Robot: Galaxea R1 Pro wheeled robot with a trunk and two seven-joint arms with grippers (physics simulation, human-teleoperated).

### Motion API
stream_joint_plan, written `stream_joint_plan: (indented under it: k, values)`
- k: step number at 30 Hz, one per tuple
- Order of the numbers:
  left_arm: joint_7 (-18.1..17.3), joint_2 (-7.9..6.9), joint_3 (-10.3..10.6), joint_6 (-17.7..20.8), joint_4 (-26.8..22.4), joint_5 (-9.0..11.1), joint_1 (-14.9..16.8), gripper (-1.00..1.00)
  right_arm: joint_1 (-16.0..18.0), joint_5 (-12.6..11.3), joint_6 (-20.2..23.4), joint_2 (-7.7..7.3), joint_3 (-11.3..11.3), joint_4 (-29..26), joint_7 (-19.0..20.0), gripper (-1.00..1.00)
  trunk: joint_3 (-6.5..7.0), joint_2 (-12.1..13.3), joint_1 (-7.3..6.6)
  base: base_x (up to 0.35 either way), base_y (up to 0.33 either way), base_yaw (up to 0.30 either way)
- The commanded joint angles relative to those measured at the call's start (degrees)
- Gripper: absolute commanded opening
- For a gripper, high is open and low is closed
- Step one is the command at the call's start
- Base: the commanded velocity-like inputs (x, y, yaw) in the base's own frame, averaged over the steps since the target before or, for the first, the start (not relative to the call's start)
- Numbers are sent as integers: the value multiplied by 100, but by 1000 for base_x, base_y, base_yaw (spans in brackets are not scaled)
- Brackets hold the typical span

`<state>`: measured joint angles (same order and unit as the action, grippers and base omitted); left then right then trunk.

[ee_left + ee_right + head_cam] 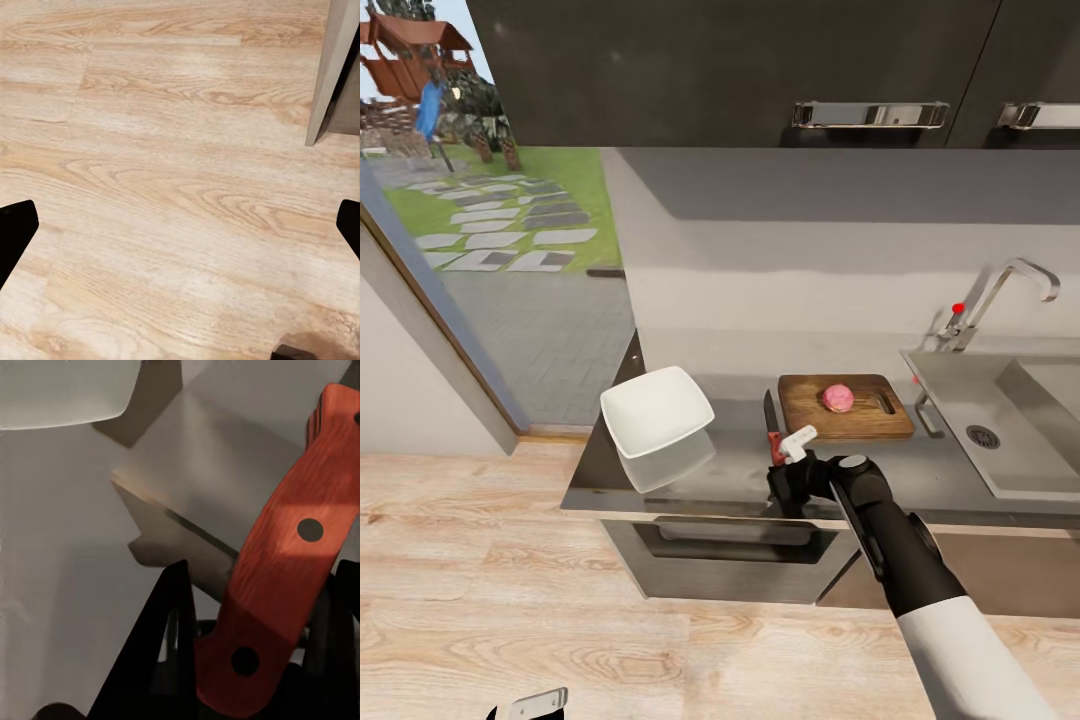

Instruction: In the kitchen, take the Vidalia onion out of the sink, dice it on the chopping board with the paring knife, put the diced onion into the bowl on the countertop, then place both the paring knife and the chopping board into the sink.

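Observation:
The pinkish Vidalia onion (838, 397) sits whole on the brown chopping board (847, 408), which lies on the grey countertop (710, 478) just left of the sink (1015, 455). The paring knife (771, 425) lies left of the board, its dark blade pointing at the wall. My right gripper (780, 462) is at its red handle (281, 547), with both dark fingers (169, 645) pressed against the sides. The white square bowl (657, 410) stands further left. My left gripper (180, 225) hangs low over the wooden floor, open and holding nothing.
The chrome tap (1010, 285) with its red-tipped lever rises behind the sink. An oven front (730, 560) lies under the counter edge. Dark wall cabinets (760, 70) hang overhead. A glass opening (510, 240) to the garden is at the left.

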<state>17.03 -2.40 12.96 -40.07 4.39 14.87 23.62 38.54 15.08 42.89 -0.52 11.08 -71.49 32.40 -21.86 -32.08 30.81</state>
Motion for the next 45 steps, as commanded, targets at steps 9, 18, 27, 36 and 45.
stream_joint_plan:
  k: [9,18,27,36,45]
  values:
    - [20,3,49,-27,22,25,6,100,1,100,-15,-29,-354,355,-44,-100,-9,-7,3,0,0,0]
    - [20,3,49,-27,26,25,9,100,1,101,-6,-15,-550,341,-525,-100,-9,-7,3,0,0,0]
    - [20,3,49,-27,25,25,6,100,0,100,0,-17,-554,302,-601,-100,-9,-7,3,0,0,0]
    - [20,3,49,-27,26,25,7,100,4,100,24,-17,-554,220,-603,-100,-9,-7,3,0,0,0]
    - [20,3,54,-27,26,25,5,100,4,92,257,-4,-549,-299,-609,-100,-9,-7,3,0,0,0]
